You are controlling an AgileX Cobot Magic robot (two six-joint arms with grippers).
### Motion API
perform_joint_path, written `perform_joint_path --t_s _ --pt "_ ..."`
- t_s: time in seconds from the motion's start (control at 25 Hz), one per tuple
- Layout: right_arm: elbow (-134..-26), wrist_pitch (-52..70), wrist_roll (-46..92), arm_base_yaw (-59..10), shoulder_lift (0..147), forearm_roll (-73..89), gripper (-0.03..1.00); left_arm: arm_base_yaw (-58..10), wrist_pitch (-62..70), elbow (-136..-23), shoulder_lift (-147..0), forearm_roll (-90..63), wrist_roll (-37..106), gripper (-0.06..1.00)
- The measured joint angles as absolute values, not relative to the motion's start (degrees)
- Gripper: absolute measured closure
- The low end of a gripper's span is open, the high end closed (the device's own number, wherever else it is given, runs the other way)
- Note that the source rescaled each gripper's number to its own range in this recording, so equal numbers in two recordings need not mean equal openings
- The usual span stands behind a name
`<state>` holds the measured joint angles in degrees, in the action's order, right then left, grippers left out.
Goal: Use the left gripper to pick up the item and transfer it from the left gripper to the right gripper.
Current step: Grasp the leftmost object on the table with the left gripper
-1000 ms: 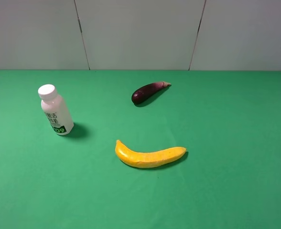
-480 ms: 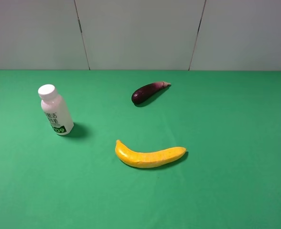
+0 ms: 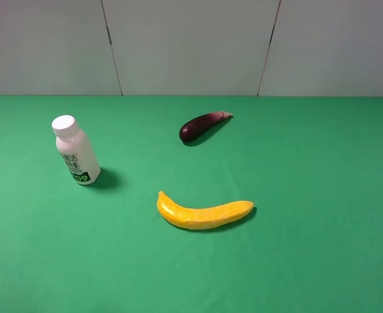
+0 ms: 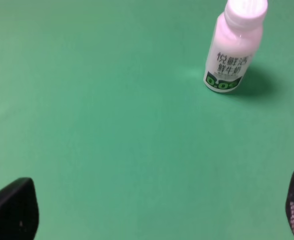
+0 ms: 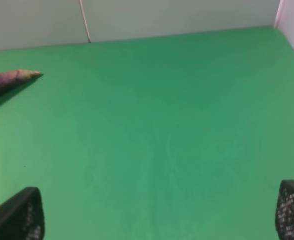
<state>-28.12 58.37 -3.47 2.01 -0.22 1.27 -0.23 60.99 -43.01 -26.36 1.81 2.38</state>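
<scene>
White bottle (image 3: pixel 76 151) stands upright on the green bench (image 3: pixel 296 248); left end effector (image 4: pixel 154 217) and right end effector (image 5: pixel 154 215) are both released.

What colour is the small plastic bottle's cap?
White; the screw cap shows best in exterior high view.

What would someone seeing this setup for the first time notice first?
The bright yellow banana near the middle of the green table grabs the eye first. Next comes the white bottle standing upright at the left, and the dark purple eggplant lying farther back, toward the wall.
</scene>
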Motion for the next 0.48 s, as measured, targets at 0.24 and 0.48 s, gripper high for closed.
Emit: perform_joint_path --t_s 0.24,0.48 --pt "-28.12 58.37 -3.47 2.01 -0.22 1.27 -0.03 -0.23 60.93 -49.75 -38.36 0.00 3.88 -0.05" --pt "-28.12 58.37 -3.47 2.01 -0.22 1.27 -0.03 -2.10 60.64 -56.03 -51.86 -1.34 4.89 -0.05"
